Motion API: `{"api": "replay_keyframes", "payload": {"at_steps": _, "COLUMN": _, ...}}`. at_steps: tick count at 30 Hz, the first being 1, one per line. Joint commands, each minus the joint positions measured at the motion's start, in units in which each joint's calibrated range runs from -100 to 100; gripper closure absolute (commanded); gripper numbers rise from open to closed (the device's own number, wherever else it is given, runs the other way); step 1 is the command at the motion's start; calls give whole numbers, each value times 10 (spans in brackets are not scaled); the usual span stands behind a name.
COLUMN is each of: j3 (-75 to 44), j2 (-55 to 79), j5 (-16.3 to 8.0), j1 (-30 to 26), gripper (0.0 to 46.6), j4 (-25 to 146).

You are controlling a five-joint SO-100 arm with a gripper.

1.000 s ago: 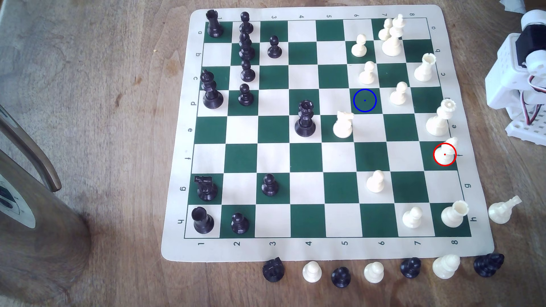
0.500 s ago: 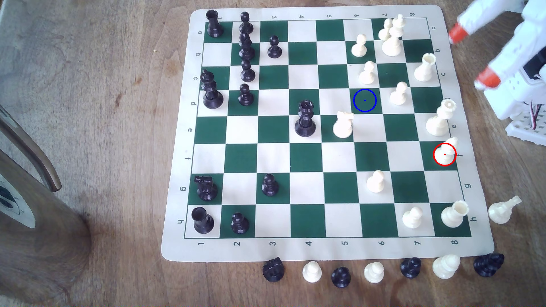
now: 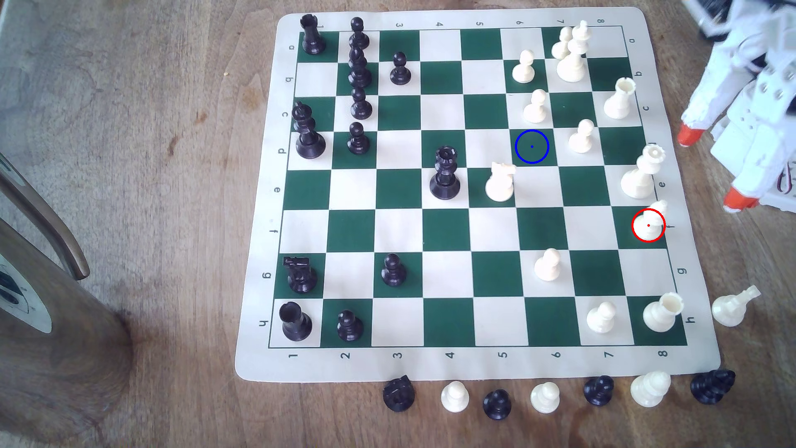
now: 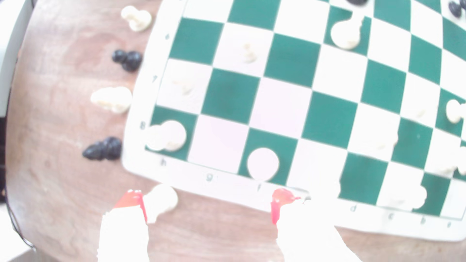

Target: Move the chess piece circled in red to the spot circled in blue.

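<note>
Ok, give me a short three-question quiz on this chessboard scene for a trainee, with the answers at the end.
1. True or false: the gripper is holding the red-circled white piece.
2. What colour is the blue-circled square?
3. In the exterior view, which piece stands nearest the red-circled piece: A the white queen, B the white knight, C the black queen?

Key: 1 false, its jaws are open beside the board; 2 dark green; 3 A.

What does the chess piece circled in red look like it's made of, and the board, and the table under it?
The circled piece: likely cream plastic, smooth with a slight sheen. The board: seemingly a thin flexible printed mat, with rounded corners and wavy edges. The table: probably wood, with visible brown grain.
</note>
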Motion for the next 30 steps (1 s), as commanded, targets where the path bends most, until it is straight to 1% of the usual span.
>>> {"api": "replay_keyframes", "payload": {"at_steps": 1, "j3": 10, "j2": 20, "j5": 5, "j1": 24, "gripper": 179, "j4": -16}}
{"api": "replay_keyframes", "payload": {"at_steps": 5, "j3": 34, "j2": 29, "j5": 15, "j1": 43, "gripper": 176, "j4": -16}}
{"api": "replay_keyframes", "payload": {"at_steps": 12, "j3": 78, "j2": 1, "j5": 15, "j1": 45, "gripper": 179, "j4": -13}}
{"api": "replay_keyframes", "payload": {"at_steps": 17, "j3": 129, "j2": -41, "j5": 6, "j1": 54, "gripper": 179, "j4": -63}}
{"api": "replay_keyframes", "payload": {"at_steps": 19, "j3": 165, "j2": -88, "j5": 5, "j1": 61, "gripper": 179, "j4": -98}}
{"api": "replay_keyframes", "payload": {"at_steps": 30, "j3": 247, "j2": -175, "j5": 3, "j1": 62, "gripper": 172, "j4": -110}}
